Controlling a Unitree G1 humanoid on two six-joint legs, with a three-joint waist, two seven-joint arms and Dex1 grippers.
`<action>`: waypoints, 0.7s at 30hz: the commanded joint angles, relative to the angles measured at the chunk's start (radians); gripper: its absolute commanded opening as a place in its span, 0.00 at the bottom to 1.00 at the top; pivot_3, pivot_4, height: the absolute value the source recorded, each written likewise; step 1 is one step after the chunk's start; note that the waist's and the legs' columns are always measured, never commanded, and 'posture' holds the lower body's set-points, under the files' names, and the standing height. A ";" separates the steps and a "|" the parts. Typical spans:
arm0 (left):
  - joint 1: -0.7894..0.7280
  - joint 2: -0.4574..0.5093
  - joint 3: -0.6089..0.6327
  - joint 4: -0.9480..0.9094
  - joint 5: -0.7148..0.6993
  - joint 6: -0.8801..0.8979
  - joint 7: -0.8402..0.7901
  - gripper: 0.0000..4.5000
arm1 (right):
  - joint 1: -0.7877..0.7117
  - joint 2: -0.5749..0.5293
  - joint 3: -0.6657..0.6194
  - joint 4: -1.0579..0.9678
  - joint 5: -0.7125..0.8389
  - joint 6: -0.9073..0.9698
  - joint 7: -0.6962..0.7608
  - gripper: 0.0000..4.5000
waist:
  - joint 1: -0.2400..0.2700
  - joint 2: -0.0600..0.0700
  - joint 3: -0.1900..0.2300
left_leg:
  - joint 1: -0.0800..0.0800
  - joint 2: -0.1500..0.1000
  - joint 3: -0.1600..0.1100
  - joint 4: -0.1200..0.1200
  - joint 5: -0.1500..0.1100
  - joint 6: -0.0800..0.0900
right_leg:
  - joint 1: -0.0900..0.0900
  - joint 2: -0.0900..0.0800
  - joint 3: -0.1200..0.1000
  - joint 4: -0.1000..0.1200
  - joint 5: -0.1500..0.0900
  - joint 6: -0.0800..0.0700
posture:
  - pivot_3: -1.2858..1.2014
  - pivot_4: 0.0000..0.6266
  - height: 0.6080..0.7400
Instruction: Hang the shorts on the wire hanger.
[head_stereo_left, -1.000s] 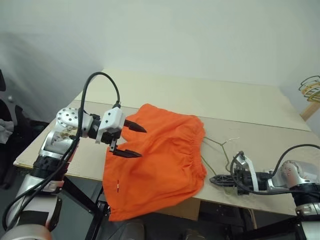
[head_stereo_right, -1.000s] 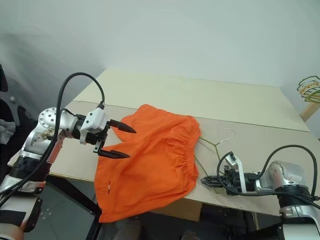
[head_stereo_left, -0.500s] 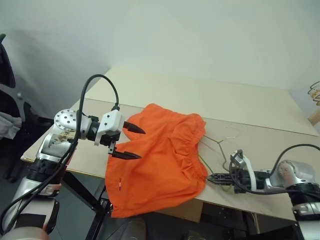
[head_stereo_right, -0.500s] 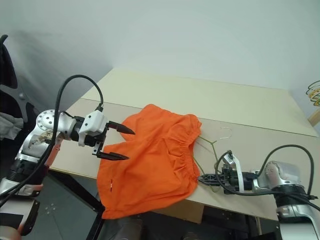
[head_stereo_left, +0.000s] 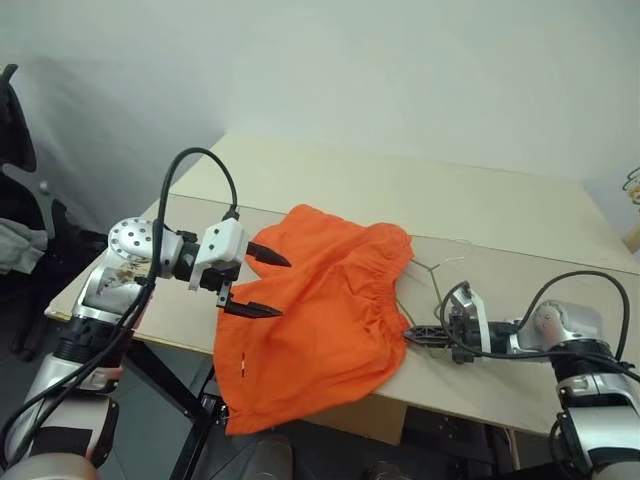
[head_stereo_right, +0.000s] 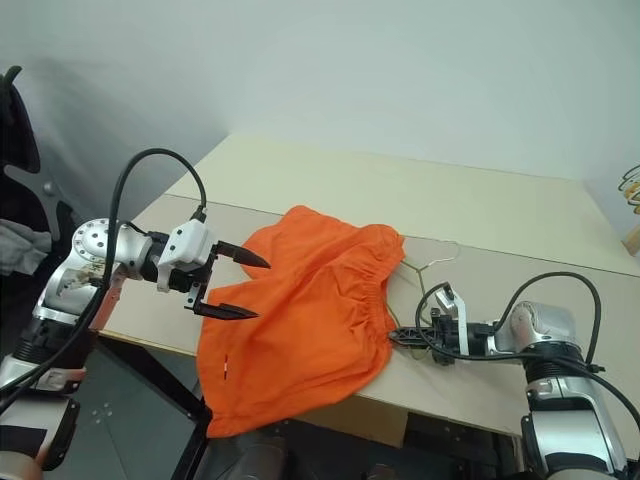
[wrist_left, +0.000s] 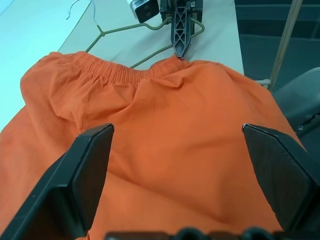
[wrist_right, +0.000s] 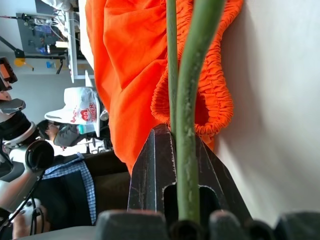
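The bright orange shorts (head_stereo_left: 320, 320) lie on the table (head_stereo_left: 500, 210), with one leg hanging over the front edge. My left gripper (head_stereo_left: 283, 288) hovers open over their left part, its two black fingers (wrist_left: 85, 170) spread wide with nothing between them. The thin wire hanger (head_stereo_left: 436, 285) lies flat to the right of the gathered waistband (wrist_left: 110, 75). My right gripper (head_stereo_right: 394, 338) is shut on the hanger's lower wire (wrist_right: 192, 100), and its tips reach the waistband's edge. The hanger's far corner is hidden by the fabric.
The table's front edge runs just below both grippers. A chair with dark clothing (head_stereo_left: 15, 200) stands at the left. A wooden stand with hangers (head_stereo_left: 633, 185) shows at the far right edge. The back half of the table is bare.
My right gripper has slid left along the table with the hanger, up to the shorts' waistband. The left gripper has stayed put and open. The camera has turned a little.
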 joint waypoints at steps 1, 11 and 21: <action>-0.021 0.003 0.020 -0.008 -0.004 -0.013 0.009 0.99 | -0.035 -0.009 -0.020 -0.010 0.005 -0.021 0.023 0.00 | 0.001 0.000 0.000 | -0.001 0.000 0.000 0.000 0.000 0.000 | -0.001 0.000 0.000 0.000 0.000 0.000 | 0.67 0.00 1.00; -0.045 -0.016 0.005 0.028 0.005 -0.030 0.005 0.99 | -0.108 -0.030 -0.038 -0.191 -0.105 -0.092 -0.174 0.00 | 0.008 0.002 0.001 | -0.006 0.001 0.000 0.001 0.000 0.000 | -0.006 0.000 -0.001 0.001 0.000 -0.001 | 0.65 0.00 1.00; -0.062 -0.027 -0.001 0.060 0.016 -0.055 -0.011 0.99 | -0.096 0.010 0.014 -0.350 -0.271 -0.335 -0.329 0.00 | 0.009 0.002 0.001 | -0.008 0.001 0.000 0.000 0.000 0.000 | -0.007 0.000 -0.001 -0.001 0.001 -0.001 | 0.64 0.00 1.00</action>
